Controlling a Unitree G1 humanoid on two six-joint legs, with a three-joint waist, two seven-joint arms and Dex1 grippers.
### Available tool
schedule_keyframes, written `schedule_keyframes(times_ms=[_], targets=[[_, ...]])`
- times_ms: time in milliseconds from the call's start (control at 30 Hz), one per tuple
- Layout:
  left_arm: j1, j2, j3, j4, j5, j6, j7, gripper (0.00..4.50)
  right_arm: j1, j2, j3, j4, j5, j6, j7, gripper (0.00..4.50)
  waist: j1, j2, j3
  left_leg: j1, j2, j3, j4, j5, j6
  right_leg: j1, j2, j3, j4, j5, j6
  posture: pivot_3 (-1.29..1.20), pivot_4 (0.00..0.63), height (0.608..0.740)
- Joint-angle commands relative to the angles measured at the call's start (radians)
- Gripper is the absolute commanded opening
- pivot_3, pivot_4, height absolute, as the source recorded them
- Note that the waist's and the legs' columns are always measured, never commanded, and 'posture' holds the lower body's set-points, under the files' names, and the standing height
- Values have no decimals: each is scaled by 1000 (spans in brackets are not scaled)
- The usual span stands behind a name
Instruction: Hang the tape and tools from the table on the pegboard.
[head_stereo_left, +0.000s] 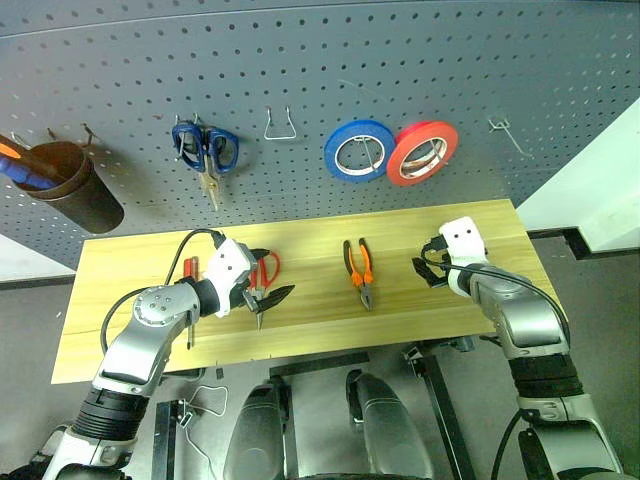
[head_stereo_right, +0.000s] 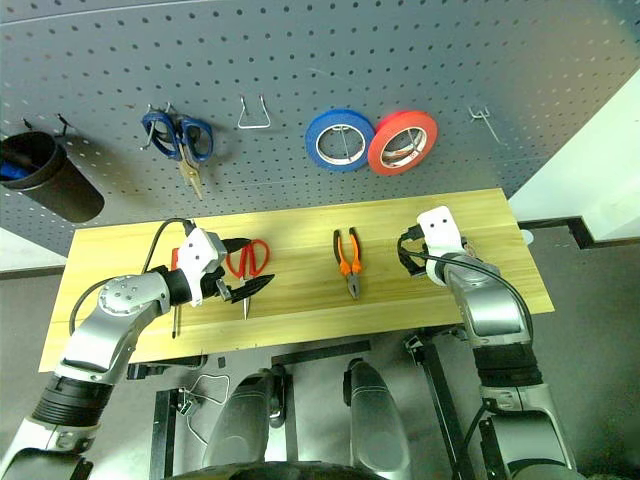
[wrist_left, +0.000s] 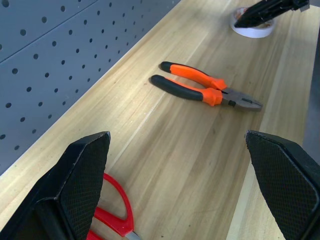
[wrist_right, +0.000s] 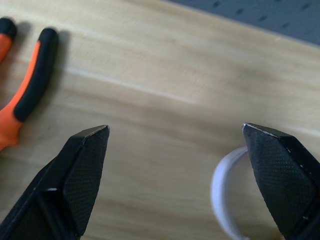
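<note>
On the light wood table (head_stereo_left: 310, 320) lie red-handled scissors (head_stereo_left: 266, 268), orange-and-black pliers (head_stereo_left: 360, 270) and a small red-handled screwdriver (head_stereo_left: 190, 270). My left gripper (head_stereo_left: 272, 275) hovers open over the scissors, whose red handle (wrist_left: 117, 210) lies between its fingers (wrist_left: 80, 180). My right gripper (head_stereo_left: 428, 262) stands open at the table's right end, just over the whitish tape (wrist_right: 222, 200), which lies by one finger (wrist_right: 280, 170). The tape (wrist_left: 252, 31) also shows in the left wrist view. The pliers (wrist_left: 205, 90) lie between the two grippers. The dark grey pegboard (head_stereo_left: 300, 60) rises behind the table.
On the pegboard hang blue-handled scissors (head_stereo_left: 205, 150), a blue roll (head_stereo_left: 358, 150), a red roll (head_stereo_left: 422, 152) and a brown cup (head_stereo_left: 75, 185) at far left. Bare hooks (head_stereo_left: 279, 125) (head_stereo_left: 505, 130) stick out beside the rolls.
</note>
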Motion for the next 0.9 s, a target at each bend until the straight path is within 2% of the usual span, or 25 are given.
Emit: schedule_keyframes(times_ms=[33,433,900], targets=[[6,7,11,-44,-10,-3,-2,4492,-21,-26,-45,9,20,5,17,4500,0,0,0,0,0,0,0,0,0,0,0,0,0,0,0,26,339,712],[-27,62,33,-62,-71,27,-83,4492,-48,-84,-105,82,59,45,57,4500,-1,0,6,0,0,0,-1,0,0,0,0,0,-1,0,1,28,339,712],[1,51,15,-77,-66,35,-86,4492,-14,-114,-85,154,66,20,108,4500,0,-1,14,-1,0,1,-1,0,0,-1,-1,0,-3,-1,2,25,351,712]])
